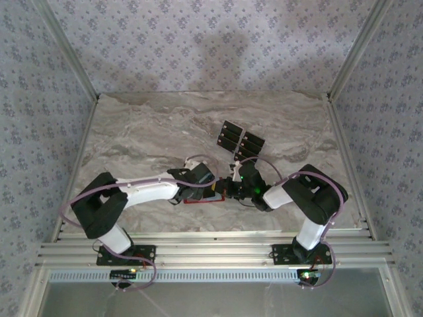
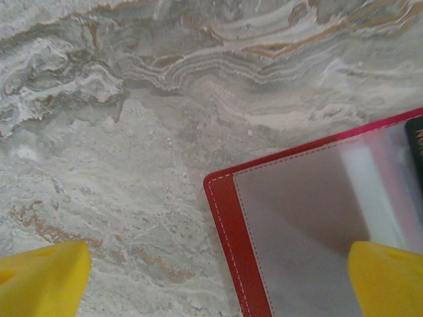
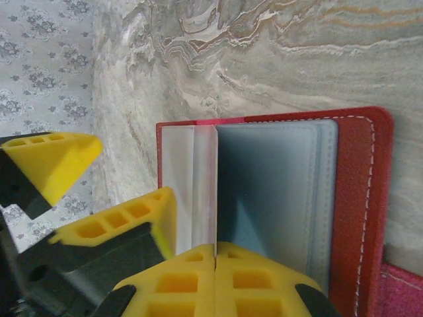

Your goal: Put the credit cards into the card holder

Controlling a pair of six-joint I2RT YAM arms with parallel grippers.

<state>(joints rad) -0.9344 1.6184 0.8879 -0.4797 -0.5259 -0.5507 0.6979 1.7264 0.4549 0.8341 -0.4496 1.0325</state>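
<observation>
Surface (image 1: 145, 132): marbled grey stone, patterned walls around it.

Wallet (image 1: 198, 200): lying open and flat near the middle of the surface, toward the near edge, between the two claws. In the top view it is showing as a red strip, mostly covered by them. In the left wrist view the wallet (image 2: 297, 224) is showing a red stitched border and a pale, glossy inside. In the right wrist view the wallet (image 3: 360, 198) is showing grey-blue pockets framed by the red cover.

Cards (image 1: 241, 137): black, one at the wallet, the rest lying together in a loose tilted block farther back on the surface, well apart from the wallet. Neither claw is touching them.

Left claw (image 1: 205, 185): standing wide. In its own view the left claw (image 2: 211, 284) is hanging low over the wallet's corner, one yellow finger (image 2: 39, 281) over bare stone, the other over the pale inside. It is gripping nothing. It is also appearing in the right wrist view (image 3: 92, 191), just beside the wallet's left edge.

Right claw (image 1: 231, 185): facing the left claw across the wallet. In its own view the right claw (image 3: 216, 271) is closed tight, fingers meeting. A thin pale leaf of the wallet is standing edge-on and running down into the seam between them, so it appears to be pinching that leaf.
</observation>
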